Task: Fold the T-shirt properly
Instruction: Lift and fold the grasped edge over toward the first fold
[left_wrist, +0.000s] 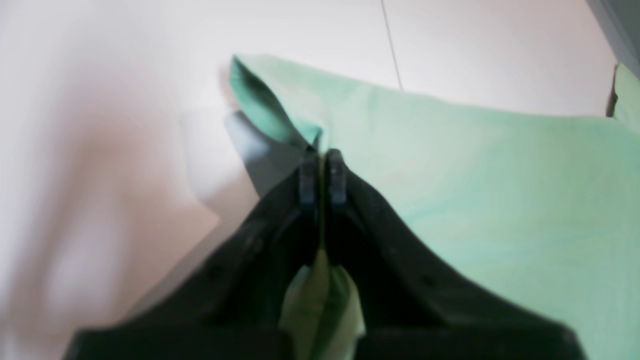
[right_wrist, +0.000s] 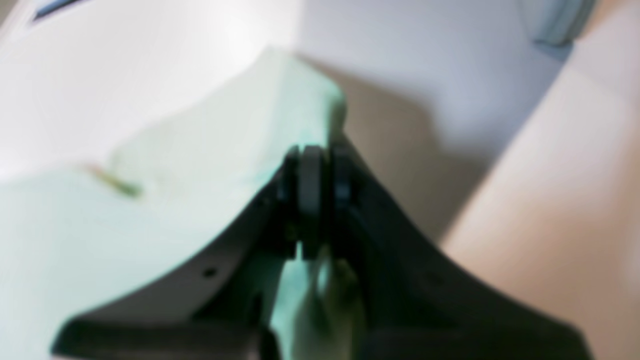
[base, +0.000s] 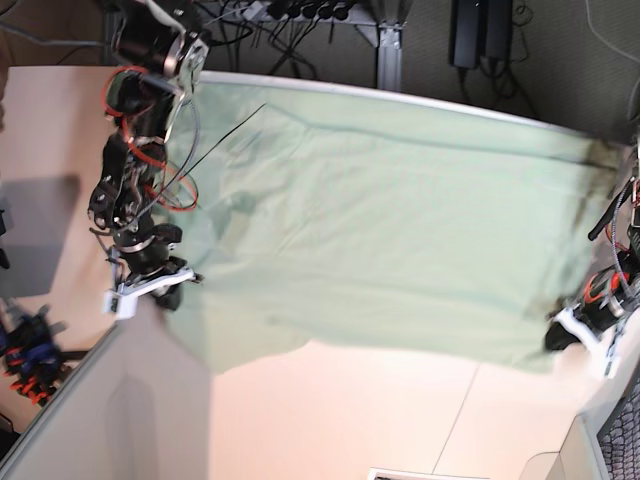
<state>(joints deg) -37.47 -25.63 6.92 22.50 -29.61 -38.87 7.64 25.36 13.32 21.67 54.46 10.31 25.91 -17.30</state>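
Observation:
The pale mint-green T-shirt (base: 390, 230) lies spread wide across the table, its near edge lifted at both ends. My left gripper (left_wrist: 322, 172) is shut on a pinched fold of the shirt's edge (left_wrist: 450, 175); cloth bunches between its fingers (left_wrist: 337, 175). In the base view it (base: 572, 330) sits at the shirt's right near corner. My right gripper (right_wrist: 315, 175) is shut on the shirt's edge (right_wrist: 200, 150), with cloth bunched behind the fingertips. In the base view it (base: 165, 285) holds the shirt's left near corner. Collar, buttons and logo do not show.
The table (base: 340, 410) is pale, with a seam line (left_wrist: 392, 45) running across it. Black cables (base: 320, 15) and a metal stand (base: 388, 45) lie beyond the far edge. A grey panel (base: 90, 420) stands at the near left. A red and blue object (base: 25, 360) sits at the left edge.

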